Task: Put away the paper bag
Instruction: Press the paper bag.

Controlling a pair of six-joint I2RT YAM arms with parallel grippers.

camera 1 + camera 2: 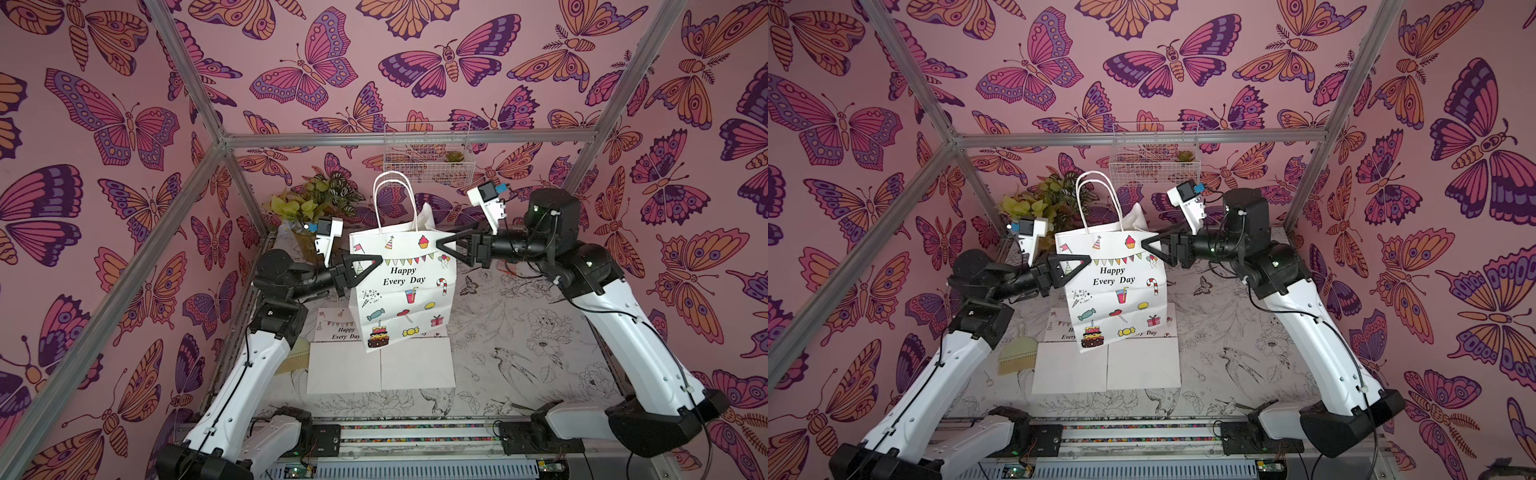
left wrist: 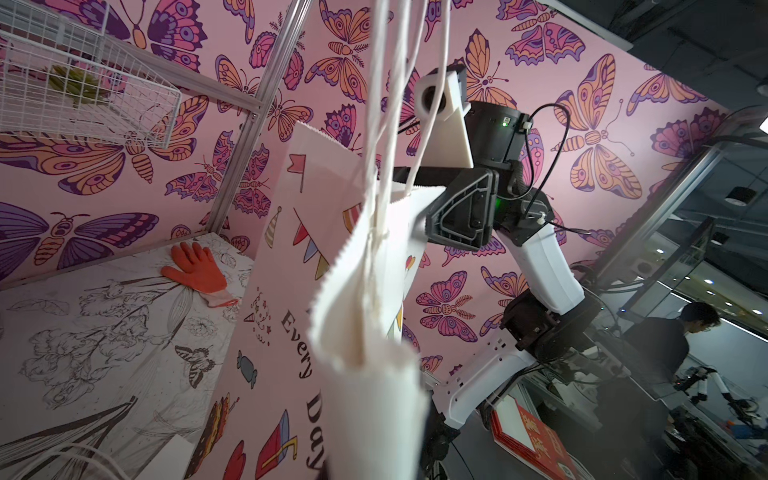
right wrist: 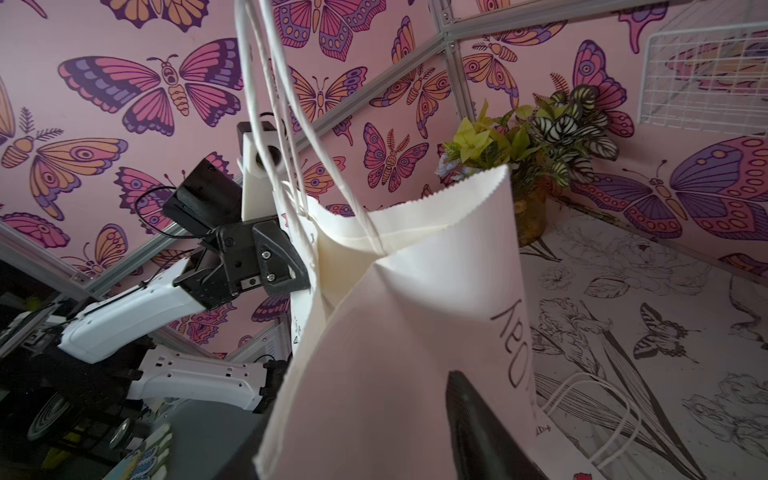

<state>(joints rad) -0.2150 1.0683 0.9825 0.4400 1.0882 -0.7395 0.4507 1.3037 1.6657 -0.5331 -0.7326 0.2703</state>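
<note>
Hanging above the flower-printed tabletop (image 1: 519,332), the white paper gift bag printed "Happy Every Day" (image 1: 399,299) tilts slightly, its bottom edge over two flat folded white bags (image 1: 345,365). The left gripper (image 1: 376,261) is clamped on its upper left edge. The right gripper (image 1: 441,247) has its jaws apart around the upper right edge. Bare tabletop lies to the right. A potted leafy plant (image 1: 316,199) and a white wire wall basket (image 1: 428,153) are behind.

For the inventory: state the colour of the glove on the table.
The glove is orange with a white cuff; left wrist view shows it best.
</note>
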